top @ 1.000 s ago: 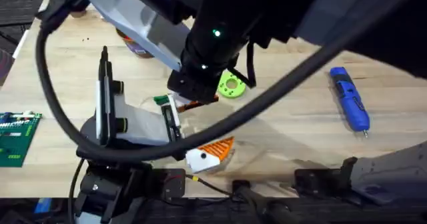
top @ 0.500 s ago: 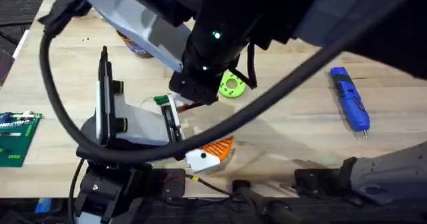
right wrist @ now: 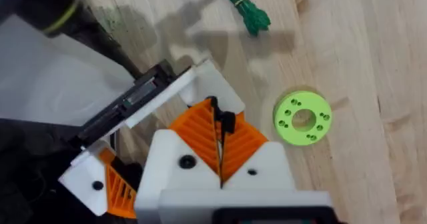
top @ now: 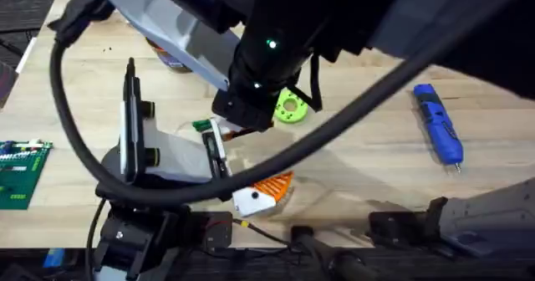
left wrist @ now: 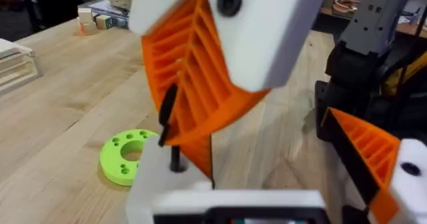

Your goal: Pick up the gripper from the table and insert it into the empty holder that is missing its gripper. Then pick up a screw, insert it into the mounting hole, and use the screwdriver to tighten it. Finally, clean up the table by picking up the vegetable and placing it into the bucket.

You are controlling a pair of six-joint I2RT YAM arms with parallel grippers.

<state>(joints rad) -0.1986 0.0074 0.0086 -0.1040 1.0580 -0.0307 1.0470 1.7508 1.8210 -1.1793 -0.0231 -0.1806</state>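
- Fingers of the right gripper [right wrist: 220, 121] were pressed together, their orange ribbed pads [right wrist: 200, 134] clamped on a thin black piece [left wrist: 167, 111].
- That piece pointed down at the white holder [left wrist: 157, 184], one finger block of the left gripper [left wrist: 253, 151]; contact could not be told.
- Left gripper's fingers stood wide apart, the right gripper between them.
- Green disc [right wrist: 302, 117] lay near the right gripper on the table [top: 368, 160], the vegetable [right wrist: 245, 1] farther beyond, and the screwdriver [top: 438, 124] well apart.
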